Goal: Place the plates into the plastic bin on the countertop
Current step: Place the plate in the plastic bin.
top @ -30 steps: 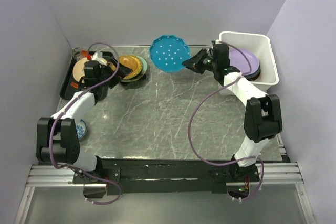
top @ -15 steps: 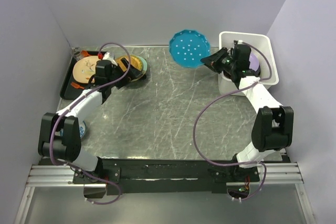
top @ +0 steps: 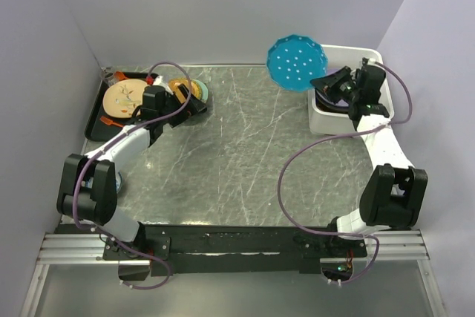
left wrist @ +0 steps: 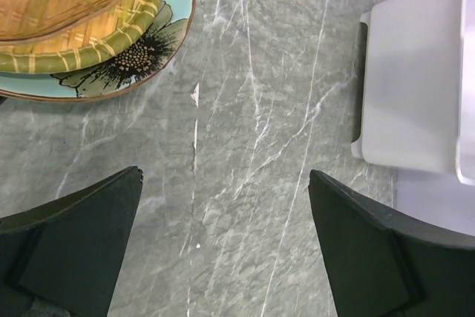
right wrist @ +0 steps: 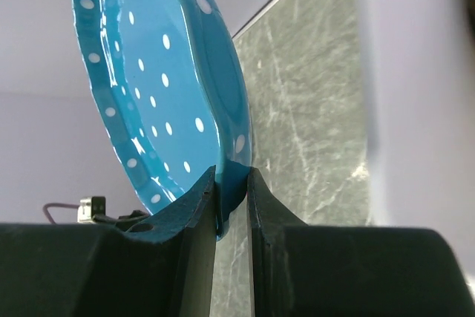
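My right gripper (top: 324, 82) is shut on the rim of a teal plate with white dots (top: 297, 62), which is held tilted in the air at the left rim of the white plastic bin (top: 349, 50). In the right wrist view the fingertips (right wrist: 231, 176) pinch the plate's lower edge (right wrist: 159, 79). The arm hides most of the bin's inside. My left gripper (top: 194, 100) is open and empty, low over the countertop (top: 237, 154), just right of a stack of plates (top: 185, 88). The left wrist view shows that stack (left wrist: 89, 27) and the bin (left wrist: 415, 79).
A black tray (top: 95, 120) at the far left holds a cream plate (top: 125, 98) and small items. A small blue-and-white dish (top: 115, 182) lies beside the left arm's base. Grey walls close in the back and both sides.
The right arm has carried the teal plate to the right, from mid-table to the bin's left rim. The left gripper has slid right across the plate stack, its jaws a little wider.
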Controlling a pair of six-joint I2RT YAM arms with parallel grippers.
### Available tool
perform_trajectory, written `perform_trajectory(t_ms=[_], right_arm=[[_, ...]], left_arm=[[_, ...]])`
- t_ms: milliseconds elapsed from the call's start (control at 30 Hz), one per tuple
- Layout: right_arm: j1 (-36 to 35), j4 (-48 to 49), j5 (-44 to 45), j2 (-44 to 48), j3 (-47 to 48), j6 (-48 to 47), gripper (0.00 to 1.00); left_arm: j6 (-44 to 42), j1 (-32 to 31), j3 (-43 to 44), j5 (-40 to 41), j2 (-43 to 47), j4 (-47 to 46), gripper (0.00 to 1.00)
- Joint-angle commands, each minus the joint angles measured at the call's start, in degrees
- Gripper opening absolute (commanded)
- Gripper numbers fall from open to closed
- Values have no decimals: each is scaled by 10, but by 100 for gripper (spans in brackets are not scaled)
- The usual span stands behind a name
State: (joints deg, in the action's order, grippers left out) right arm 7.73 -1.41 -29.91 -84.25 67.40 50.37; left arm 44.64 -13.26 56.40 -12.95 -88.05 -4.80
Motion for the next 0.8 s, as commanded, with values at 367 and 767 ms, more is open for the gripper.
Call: perform_trajectory(t_ms=[367, 767], right_arm=[[107, 85, -38, 69, -25, 14, 1], [162, 118, -45, 66, -65, 30, 2]], left_arm=[[-3, -12, 35, 2, -12, -2, 99], [-3, -12, 28, 5, -11, 1, 99]])
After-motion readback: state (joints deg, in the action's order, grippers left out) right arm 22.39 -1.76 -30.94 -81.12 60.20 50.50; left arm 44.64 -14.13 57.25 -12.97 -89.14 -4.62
